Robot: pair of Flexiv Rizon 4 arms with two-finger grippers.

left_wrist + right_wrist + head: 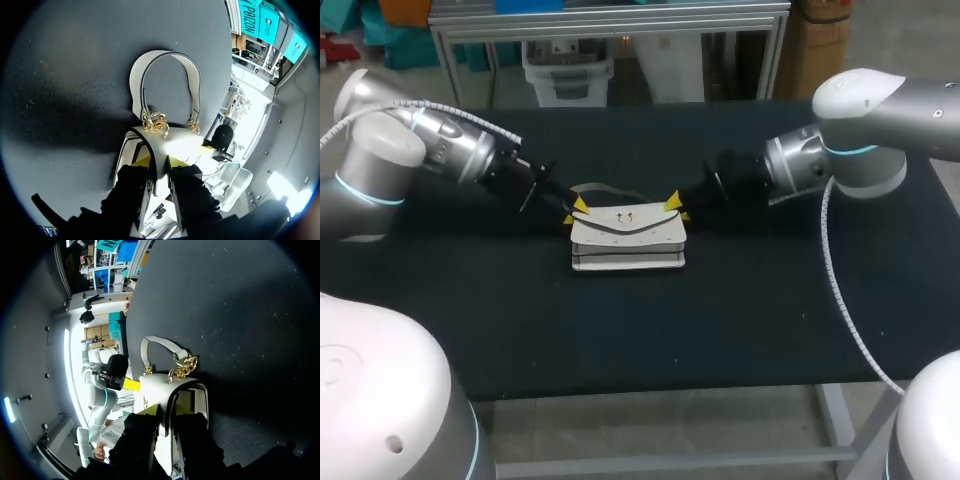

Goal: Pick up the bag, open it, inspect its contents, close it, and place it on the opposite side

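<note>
Slippage is the main risk: the bag (627, 240) lies around the middle of the table (750, 330), well clear of every edge, and each arm pinches only a thin lip at one upper corner. Left gripper (160, 161) has its jaws closed on the side edge of the bag's flap, the yellow tips pressing it from both sides; right gripper (167, 410) clamps the flap's opposite side edge the same way. If the two pull apart unevenly, one lip could slide out and the bag would swing or drop. Strap (167, 75) and chain (156, 122) lie loose behind the bag, toward the table's far edge, and could snag a finger, while a hard pull might strain the flap (625, 222)
</note>
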